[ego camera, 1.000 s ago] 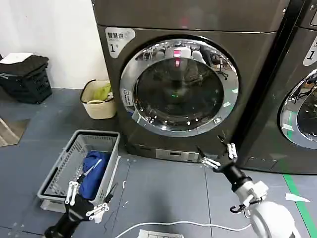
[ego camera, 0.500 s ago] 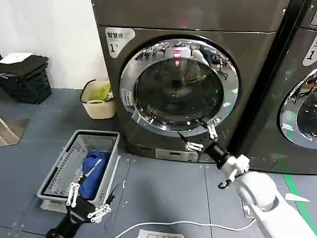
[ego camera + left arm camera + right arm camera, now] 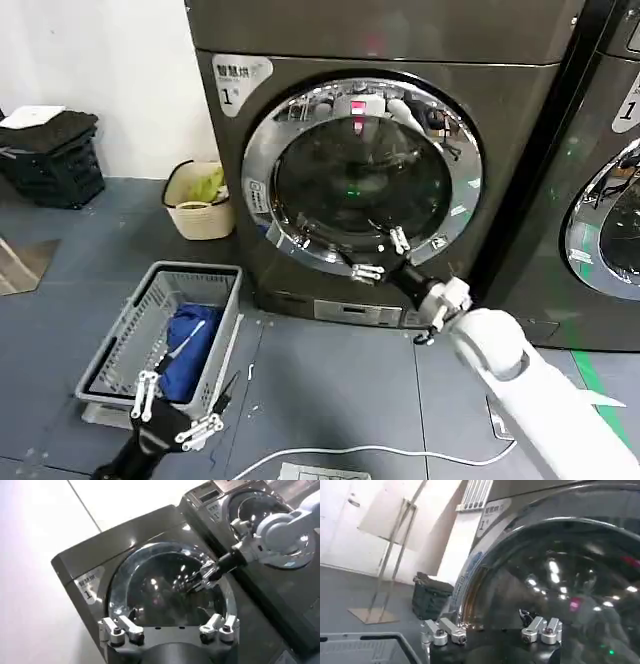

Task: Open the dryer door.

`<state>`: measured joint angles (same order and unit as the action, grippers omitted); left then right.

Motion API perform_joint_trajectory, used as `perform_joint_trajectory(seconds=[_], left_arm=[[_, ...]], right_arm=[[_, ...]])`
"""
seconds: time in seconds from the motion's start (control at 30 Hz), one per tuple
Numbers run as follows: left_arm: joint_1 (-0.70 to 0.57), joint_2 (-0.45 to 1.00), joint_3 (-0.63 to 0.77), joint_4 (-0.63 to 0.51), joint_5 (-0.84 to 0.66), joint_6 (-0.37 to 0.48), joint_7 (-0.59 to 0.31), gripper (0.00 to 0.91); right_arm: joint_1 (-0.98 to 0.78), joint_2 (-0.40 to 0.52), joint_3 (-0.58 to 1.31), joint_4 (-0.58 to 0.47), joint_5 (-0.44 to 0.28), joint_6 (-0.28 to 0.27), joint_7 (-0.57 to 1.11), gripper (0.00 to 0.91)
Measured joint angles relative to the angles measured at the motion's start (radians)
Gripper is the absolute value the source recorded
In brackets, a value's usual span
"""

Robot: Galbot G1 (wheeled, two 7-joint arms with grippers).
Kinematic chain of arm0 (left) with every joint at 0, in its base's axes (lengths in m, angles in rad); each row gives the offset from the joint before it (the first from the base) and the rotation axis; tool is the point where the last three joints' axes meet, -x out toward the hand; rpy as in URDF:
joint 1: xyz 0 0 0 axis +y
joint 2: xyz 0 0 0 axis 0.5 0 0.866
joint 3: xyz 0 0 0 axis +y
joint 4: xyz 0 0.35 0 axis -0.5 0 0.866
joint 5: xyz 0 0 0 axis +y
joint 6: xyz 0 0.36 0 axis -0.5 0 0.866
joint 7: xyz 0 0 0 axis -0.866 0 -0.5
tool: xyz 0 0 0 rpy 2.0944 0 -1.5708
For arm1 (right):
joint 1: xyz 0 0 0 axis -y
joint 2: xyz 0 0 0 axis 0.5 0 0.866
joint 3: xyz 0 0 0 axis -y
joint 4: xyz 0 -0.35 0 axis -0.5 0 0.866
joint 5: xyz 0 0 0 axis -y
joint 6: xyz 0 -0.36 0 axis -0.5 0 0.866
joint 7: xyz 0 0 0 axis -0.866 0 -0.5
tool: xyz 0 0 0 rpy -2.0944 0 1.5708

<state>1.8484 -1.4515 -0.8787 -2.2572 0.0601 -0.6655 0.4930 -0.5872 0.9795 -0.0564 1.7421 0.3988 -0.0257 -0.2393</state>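
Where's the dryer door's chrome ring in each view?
Head view: the wide shiny chrome ring of the round dryer door sits centre, on the dark grey machine.
Left wrist view: the ring arcs mid-picture.
Right wrist view: the ring curves close beside the dark glass.
Shared landmark: the white "1" label.

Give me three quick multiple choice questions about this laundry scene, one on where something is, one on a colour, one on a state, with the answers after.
1. Where is the right gripper?
A. at the lower part of the dryer door
B. inside the grey basket
C. beside the beige bin

2. What colour is the cloth in the grey basket?
A. red
B. blue
C. white

3. What state is the dryer door in?
A. wide open
C. shut
B. taken off

Answers:
1 A, its open fingers sit at the lower chrome ring.
2 B, blue fabric lies in the basket.
3 C, the chrome ring lies flat on the machine front. The left gripper waits open, low by the basket.
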Motion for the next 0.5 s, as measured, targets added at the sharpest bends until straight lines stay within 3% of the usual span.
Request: perform_joint_trajectory(seconds=[0.5], left_arm=[[0.011, -0.014, -0.011, -0.014, 0.000, -0.006, -0.001, 0.907]], right_arm=[[0.162, 0.076, -0.134, -0.124, -0.002, -0.011, -0.003, 0.907]])
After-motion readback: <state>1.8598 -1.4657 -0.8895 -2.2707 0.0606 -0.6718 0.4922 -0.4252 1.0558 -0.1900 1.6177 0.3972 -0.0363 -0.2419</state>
